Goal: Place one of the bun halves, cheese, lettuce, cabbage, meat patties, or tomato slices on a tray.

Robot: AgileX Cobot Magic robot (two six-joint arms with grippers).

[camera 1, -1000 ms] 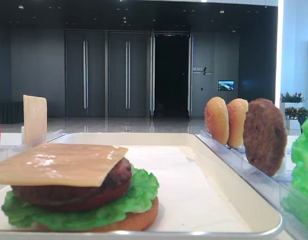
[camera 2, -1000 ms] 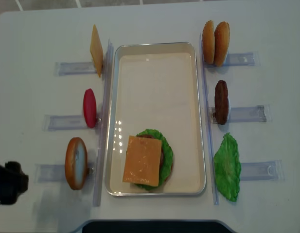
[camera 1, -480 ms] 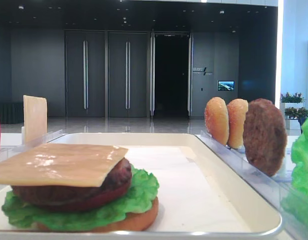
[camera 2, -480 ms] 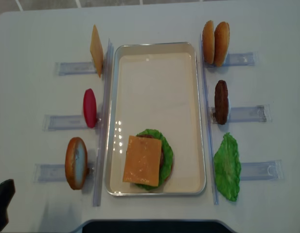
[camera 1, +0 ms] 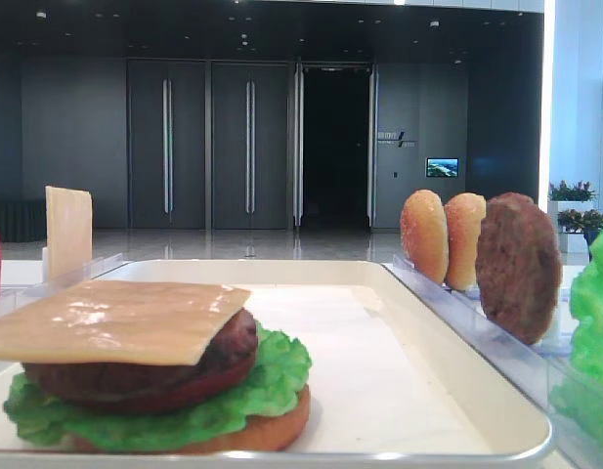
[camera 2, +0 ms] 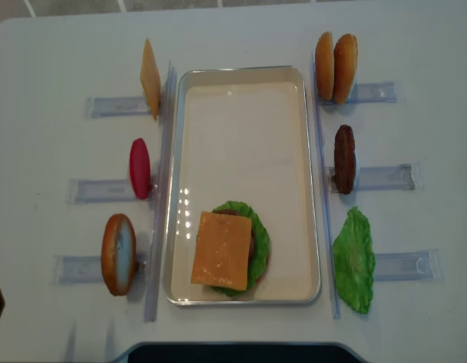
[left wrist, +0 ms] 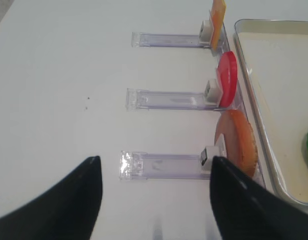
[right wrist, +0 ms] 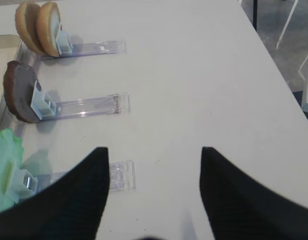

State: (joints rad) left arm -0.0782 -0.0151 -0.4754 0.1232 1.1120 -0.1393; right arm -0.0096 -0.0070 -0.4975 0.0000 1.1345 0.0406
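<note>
Both hands are being held open and empty: left hand (left wrist: pixel 154 200) well away from the bun (left wrist: pixel 237 141), right hand (right wrist: pixel 153 192) beside lettuce (right wrist: pixel 6 167).

Matte black right gripper (right wrist: pixel 153 200) with broad tapering fingers, faint woven texture, left gripper (left wrist: pixel 154 200) likewise black, smooth-edged

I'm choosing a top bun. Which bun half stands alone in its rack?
The bun half left of the tray, nearest the front edge. The other two stand paired in the far right rack.
</note>
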